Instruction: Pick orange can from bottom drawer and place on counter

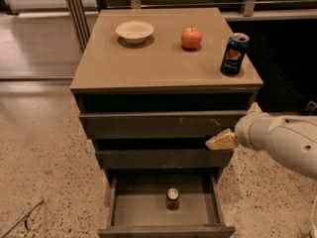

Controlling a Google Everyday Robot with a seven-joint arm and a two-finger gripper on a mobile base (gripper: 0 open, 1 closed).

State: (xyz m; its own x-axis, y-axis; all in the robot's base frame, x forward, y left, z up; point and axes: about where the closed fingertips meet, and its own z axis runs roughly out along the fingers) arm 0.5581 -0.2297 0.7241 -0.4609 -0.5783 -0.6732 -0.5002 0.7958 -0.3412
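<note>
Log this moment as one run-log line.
stage: pre-grasp | gripper: right end of middle drawer, above open bottom drawer | orange can: upright inside, not held | counter: bowl, apple, Pepsi can

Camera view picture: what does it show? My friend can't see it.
A small orange can stands upright in the open bottom drawer, while the robot's gripper hangs at the right, beside the middle drawer. On the counter above sit a white bowl, an apple and a blue Pepsi can.
</note>
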